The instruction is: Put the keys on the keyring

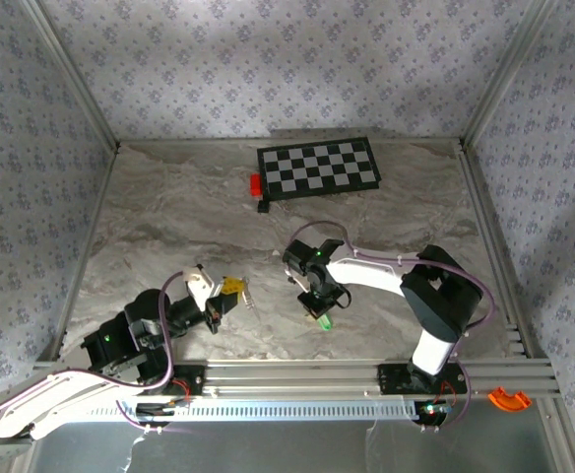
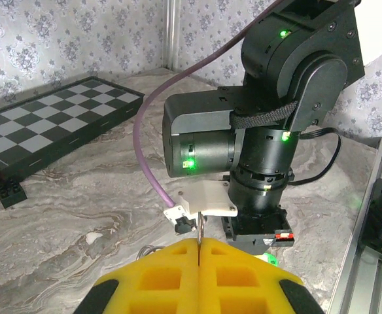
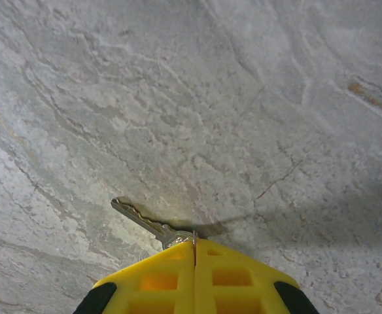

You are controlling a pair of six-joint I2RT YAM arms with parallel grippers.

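The right gripper (image 3: 195, 244) and left gripper (image 2: 198, 244) sit close together near the tabletop's (image 1: 169, 217) near edge. I judge a slight misalignment could twist either thin part out of its grip. The right jaws are clamped on the head of a key (image 3: 142, 220), its blade over the marble. The left jaws pinch a metal sliver (image 2: 199, 230), key or ring unclear. A green spot (image 1: 325, 321) sits beside the right gripper.

Silver key (image 3: 142, 222), head pinched in R gripper (image 3: 194, 247), blade pointing left
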